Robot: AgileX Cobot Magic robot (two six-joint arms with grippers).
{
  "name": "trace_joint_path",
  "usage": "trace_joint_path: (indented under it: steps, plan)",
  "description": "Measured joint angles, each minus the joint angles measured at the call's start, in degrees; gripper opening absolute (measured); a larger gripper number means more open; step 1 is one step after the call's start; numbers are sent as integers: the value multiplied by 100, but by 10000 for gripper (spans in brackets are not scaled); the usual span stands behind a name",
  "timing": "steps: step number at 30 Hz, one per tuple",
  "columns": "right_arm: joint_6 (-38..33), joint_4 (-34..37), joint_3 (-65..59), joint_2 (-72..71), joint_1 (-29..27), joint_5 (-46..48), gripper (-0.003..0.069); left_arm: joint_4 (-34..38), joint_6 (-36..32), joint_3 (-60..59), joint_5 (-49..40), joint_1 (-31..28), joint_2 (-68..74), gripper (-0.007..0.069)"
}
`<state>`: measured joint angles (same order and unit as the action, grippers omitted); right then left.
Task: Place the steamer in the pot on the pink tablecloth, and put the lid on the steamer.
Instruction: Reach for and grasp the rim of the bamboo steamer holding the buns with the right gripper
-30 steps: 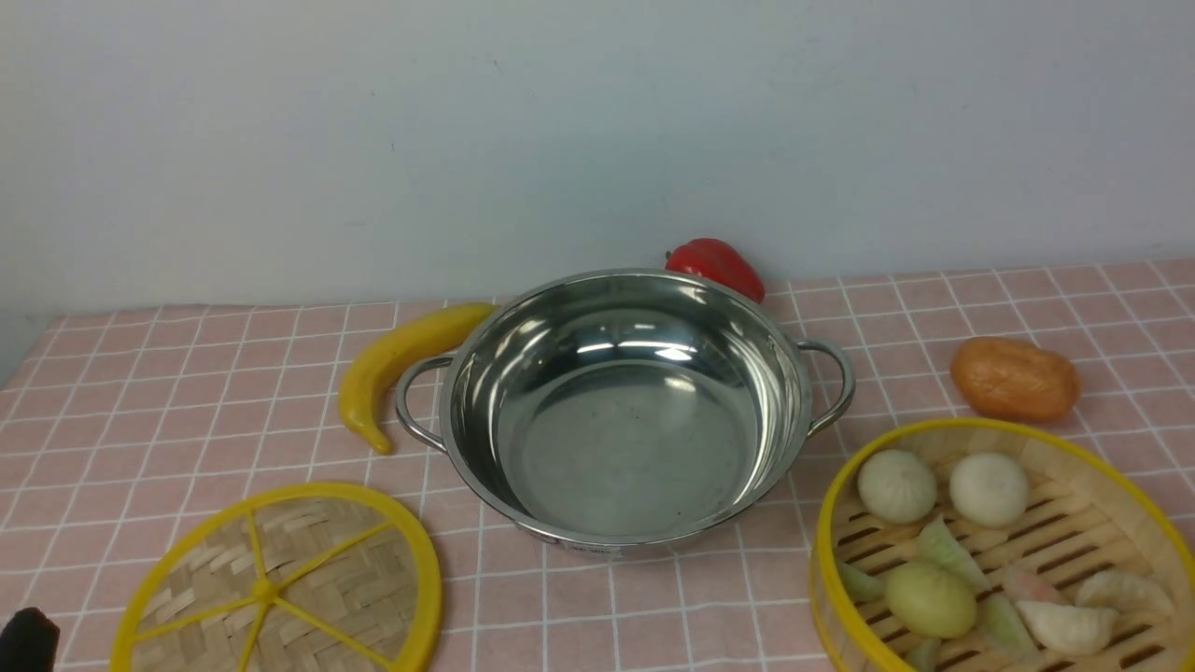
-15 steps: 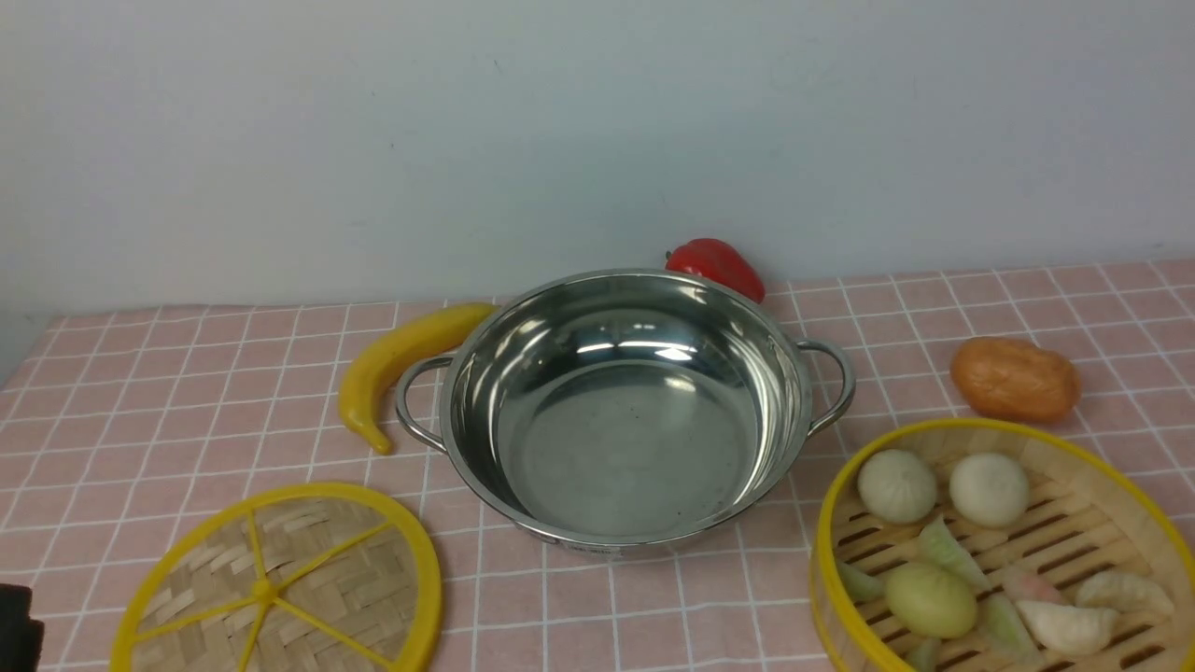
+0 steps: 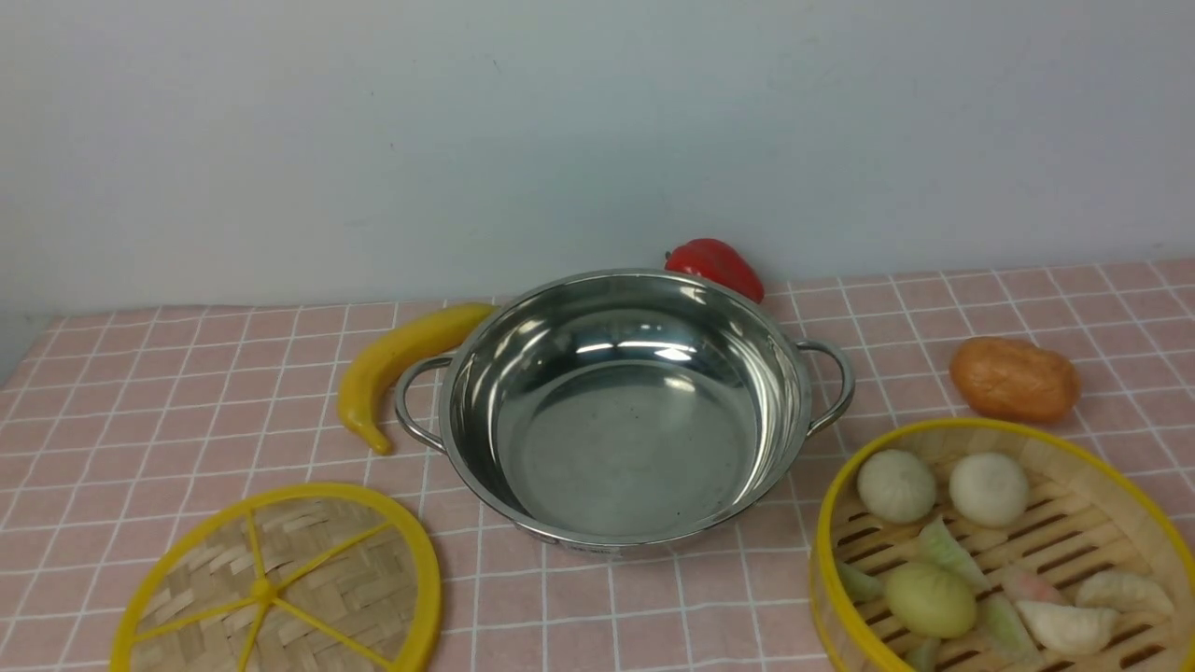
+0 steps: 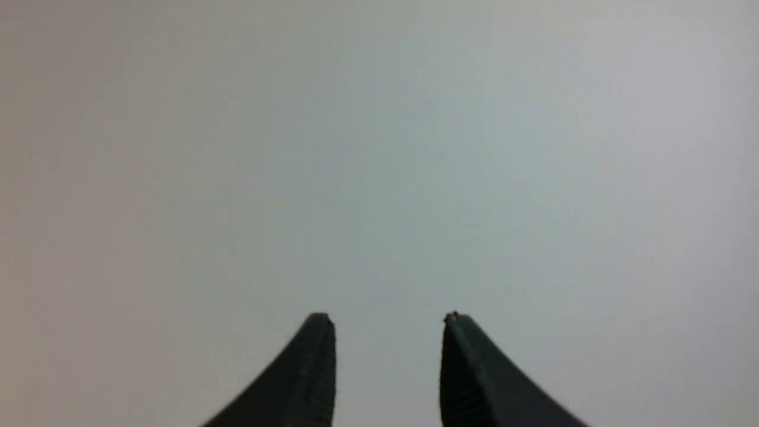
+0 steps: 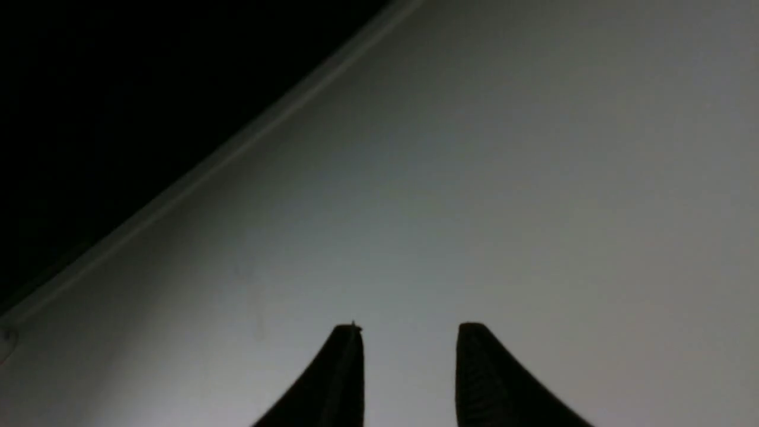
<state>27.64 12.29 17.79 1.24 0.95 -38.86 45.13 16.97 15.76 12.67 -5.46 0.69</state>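
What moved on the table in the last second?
A dark tip, probably the left gripper, slid left out of the front view's lower left corner, beside the lid. Nothing was grasped or released. The lid, pot, steamer, banana and red pepper stayed put.

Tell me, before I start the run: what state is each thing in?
pot: upright, empty.
steamer: uncovered, outside the pot, holds buns.
lid: flat on the pink tablecloth, off the steamer.
left tool: open, empty.
right tool: open, empty.
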Motion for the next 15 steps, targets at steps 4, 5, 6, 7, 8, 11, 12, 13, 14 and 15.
trace_joint_path:
  steps: [4, 5, 6, 7, 8, 11, 12, 13, 14, 15]
  plan:
    - [-1195, -206, 1217, 579, 0, 1396, 240, -1782, -928, 1130, 113, 0, 397, 243]
    - [-1395, -251, 1545, 753, 0, 1929, 240, -2210, -1152, 1387, -153, 0, 576, 243]
    - [-1624, -304, 1854, 1088, 0, 2526, 240, -2597, -1255, 1628, -410, 0, 711, 243]
    - [-1743, -325, 2192, 1297, 0, 3144, 240, -2872, -1337, 1808, -723, 0, 859, 243]
    - [-1807, -337, 2447, 1569, 0, 3776, 240, -3167, -1393, 2011, -1181, 0, 1056, 243]
    - [-1884, -342, 3020, 2378, 0, 5672, 240, -3748, -1460, 2488, -2844, 0, 1752, 243]
    - [-1894, -342, 3148, 2666, 0, 6167, 240, -3822, -1454, 2582, -3319, 0, 1962, 243]
    - [-1898, -342, 3303, 2957, 0, 6878, 240, -3875, -1436, 2692, -4020, 0, 2281, 243]
    - [-1898, -342, 3406, 3251, 0, 7432, 240, -3875, -1408, 2749, -4465, 0, 2549, 243]
    - [-1898, -354, 3479, 3545, 0, 7943, 240, -3875, -1394, 2798, -4965, 0, 2814, 243]
